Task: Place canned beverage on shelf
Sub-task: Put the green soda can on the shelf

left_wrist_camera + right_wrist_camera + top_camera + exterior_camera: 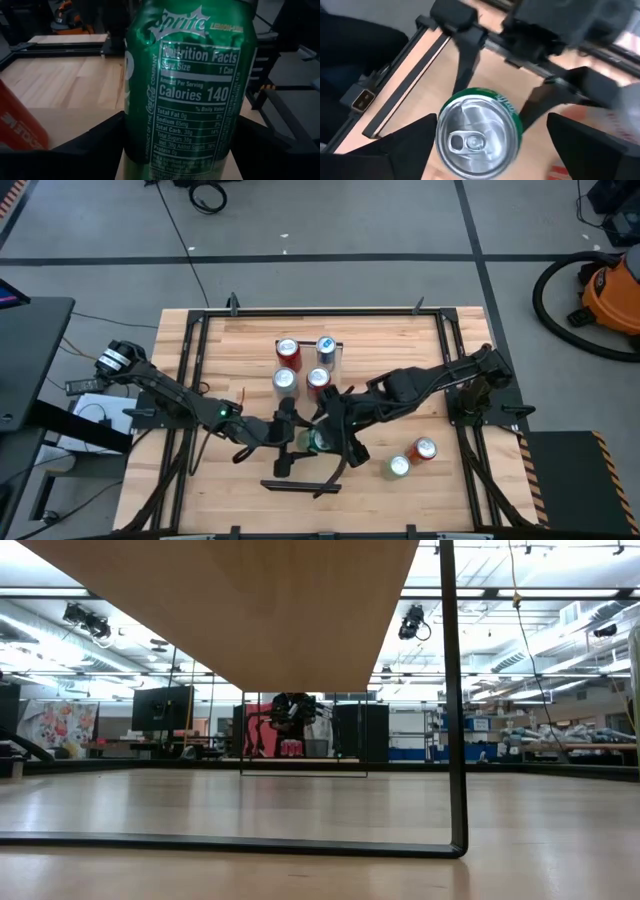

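Nearest the left wrist camera stands the green can (187,87), upright between the left gripper (292,438) fingers, which grip its sides to take it over. The right gripper (335,435), just above, has its fingers spread away from the can, letting go. The shelf (305,360) lies beyond with four cans.

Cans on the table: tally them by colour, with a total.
Red cans: 3
Green cans: 2
Silver-and-blue cans: 2
Total: 7
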Available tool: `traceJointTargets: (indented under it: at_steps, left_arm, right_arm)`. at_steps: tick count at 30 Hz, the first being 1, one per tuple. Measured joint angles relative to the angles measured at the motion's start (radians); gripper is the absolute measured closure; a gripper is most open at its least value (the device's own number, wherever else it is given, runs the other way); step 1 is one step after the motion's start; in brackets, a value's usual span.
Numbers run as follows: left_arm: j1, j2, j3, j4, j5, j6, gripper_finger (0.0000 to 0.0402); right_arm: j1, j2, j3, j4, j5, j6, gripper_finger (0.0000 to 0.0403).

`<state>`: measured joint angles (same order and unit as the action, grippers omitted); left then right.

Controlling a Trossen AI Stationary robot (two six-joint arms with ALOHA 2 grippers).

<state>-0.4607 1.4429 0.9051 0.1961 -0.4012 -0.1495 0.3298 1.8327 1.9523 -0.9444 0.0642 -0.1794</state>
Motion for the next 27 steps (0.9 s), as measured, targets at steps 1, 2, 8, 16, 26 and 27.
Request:
traceJointTargets:
  at_steps: [1,2,8,16,26,27]
  left_arm:
    - [0.0,0.0,0.0,0.002,-0.007,0.0,0.0095]
    - [0.0,-0.001,0.001,0.003,-0.013,-0.001,0.0095]
    - [-0.009,-0.004,0.001,-0.024,-0.028,-0.009,0.0095]
    - [-0.077,-0.047,0.002,-0.093,-0.163,-0.029,0.0095]
    - [-0.209,-0.099,0.002,-0.189,-0.406,-0.057,0.0095]
    - [-0.218,-0.099,0.002,-0.203,-0.422,-0.076,0.0095]
  right_arm:
    - [0.001,-0.005,0.014,-0.013,0.013,0.001,0.0014]
    - [0.005,-0.008,0.026,-0.028,0.028,0.002,0.0009]
    - [0.035,-0.038,0.053,-0.106,0.134,0.018,0.0008]
    - [0.084,-0.084,0.052,-0.313,0.293,0.21,0.0009]
    - [0.203,-0.175,-0.084,-0.349,0.474,0.388,0.0009]
    - [0.213,-0.191,-0.107,-0.346,0.485,0.408,0.0009]
